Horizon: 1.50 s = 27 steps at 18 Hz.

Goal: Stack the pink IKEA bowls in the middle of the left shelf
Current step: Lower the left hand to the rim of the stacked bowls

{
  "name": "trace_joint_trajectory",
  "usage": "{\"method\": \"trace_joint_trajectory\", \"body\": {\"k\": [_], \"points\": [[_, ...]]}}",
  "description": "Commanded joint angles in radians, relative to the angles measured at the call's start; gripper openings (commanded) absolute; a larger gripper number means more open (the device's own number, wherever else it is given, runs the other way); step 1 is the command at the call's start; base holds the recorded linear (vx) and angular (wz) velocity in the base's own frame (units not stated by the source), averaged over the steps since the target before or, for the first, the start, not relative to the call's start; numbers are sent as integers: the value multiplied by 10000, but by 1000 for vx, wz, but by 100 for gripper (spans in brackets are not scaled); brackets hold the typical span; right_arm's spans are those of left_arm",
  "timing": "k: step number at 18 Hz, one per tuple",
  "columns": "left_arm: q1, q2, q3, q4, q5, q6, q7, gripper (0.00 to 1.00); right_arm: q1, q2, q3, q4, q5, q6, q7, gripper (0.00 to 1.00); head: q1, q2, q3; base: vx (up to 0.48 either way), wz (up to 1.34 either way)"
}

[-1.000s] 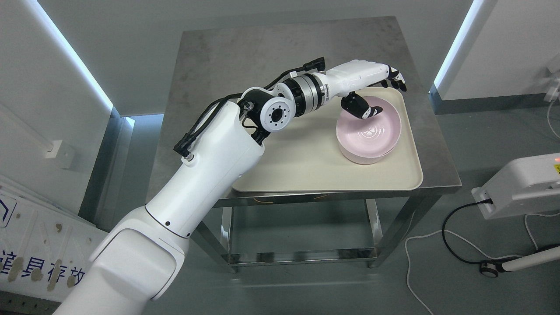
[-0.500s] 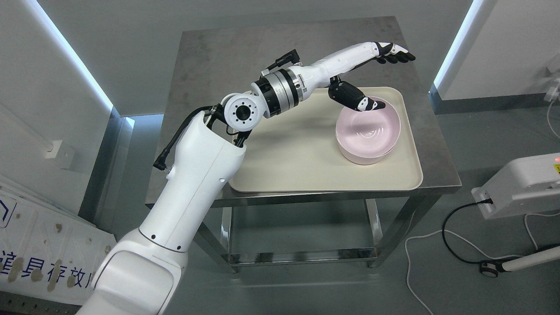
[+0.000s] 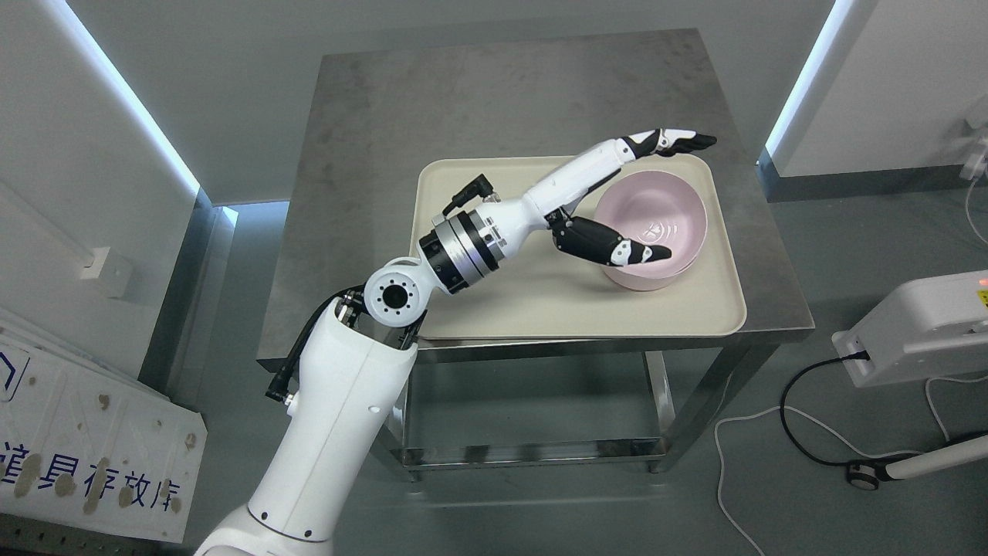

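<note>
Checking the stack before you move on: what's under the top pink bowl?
A second pink bowl, nested, sits on the cream tray. The top pink bowl hides its inside. The left hand spans the rim, open.

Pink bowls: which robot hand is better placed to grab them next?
Left. The left robot hand is open around the pink bowls on the tray: its fingers reach past the far rim and its thumb lies over the left rim. The right arm is out of view.

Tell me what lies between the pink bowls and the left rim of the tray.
In the head view, only bare tray surface lies beside the pink bowls; the left hand and its forearm cross above that stretch.
</note>
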Motion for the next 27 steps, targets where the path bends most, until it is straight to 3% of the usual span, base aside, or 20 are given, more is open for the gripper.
{"method": "trace_joint_trajectory", "body": {"k": [1,6,12,19,27], "points": [[773,172,-915,-1262,-2630,324,38,83,0,-175,-46,-175,-15,3,-2,100,0,0,0,0,0],[635,172,-685,-1278,-3554,1599,38,81,0,-175,-46,-175,-15,3,-2,100,0,0,0,0,0],[528,172,-470,-1293,-5119,2105,-252,78,0,-175,-46,-175,-15,3,-2,100,0,0,0,0,0],[-39,172,-562,-1201,-5749,2106,-361,63,0,-175,-46,-175,-15,3,-2,100,0,0,0,0,0],[175,172,-1482,-1017,-6408,2014,-453,62,0,-175,-46,-175,-15,3,-2,100,0,0,0,0,0]]}}
